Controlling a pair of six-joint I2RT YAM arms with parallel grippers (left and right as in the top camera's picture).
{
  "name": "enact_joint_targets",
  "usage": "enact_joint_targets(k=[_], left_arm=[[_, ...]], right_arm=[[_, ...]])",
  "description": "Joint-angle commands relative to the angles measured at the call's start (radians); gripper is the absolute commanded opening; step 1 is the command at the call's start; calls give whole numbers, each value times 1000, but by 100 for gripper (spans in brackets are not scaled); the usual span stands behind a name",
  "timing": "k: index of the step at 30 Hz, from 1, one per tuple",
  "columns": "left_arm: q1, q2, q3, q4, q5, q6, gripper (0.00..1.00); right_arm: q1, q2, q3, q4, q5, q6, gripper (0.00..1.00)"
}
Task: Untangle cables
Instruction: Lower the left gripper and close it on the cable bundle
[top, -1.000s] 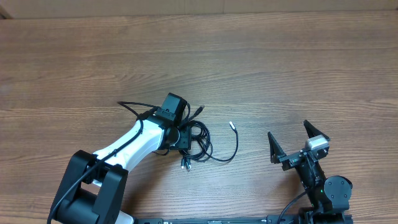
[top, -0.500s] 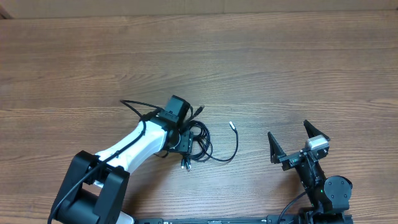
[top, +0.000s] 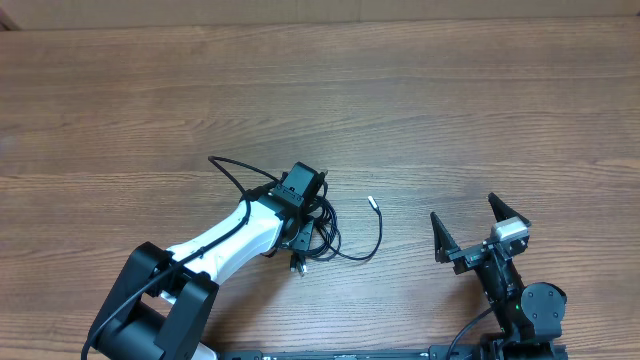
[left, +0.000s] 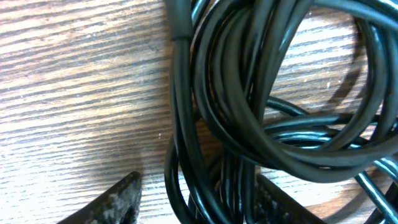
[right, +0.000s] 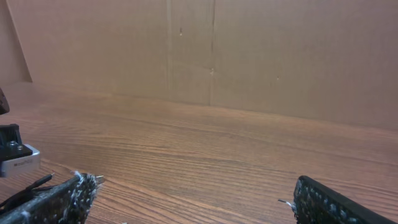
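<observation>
Left wrist: left gripper (left: 198, 200) half-open astride the cables (left: 261, 93) coiled mid-table (top: 450, 100), none clamped; closing here would likely pinch several strands, dragging the tangle tighter; right gripper (top: 468, 225) wide open, empty.

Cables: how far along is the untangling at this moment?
Early. Done: one strand with a silvery tip lies trailed out to the right of the other cables. In hand: the left gripper is down on the looped cables, its fingers either side of several strands, with a gap showing at one finger. Left: most of the cord lies in overlapping loops. The right gripper is open and apart from them.
</observation>
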Motion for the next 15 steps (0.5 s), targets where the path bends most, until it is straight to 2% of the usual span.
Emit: enact_joint_targets(k=[1, 15], left_arm=[[-5, 25, -16, 0, -39, -14, 52], [-5, 25, -16, 36, 4, -14, 28]], right_arm=[[0, -2, -10, 5, 11, 0, 100], [0, -2, -10, 5, 11, 0, 100]])
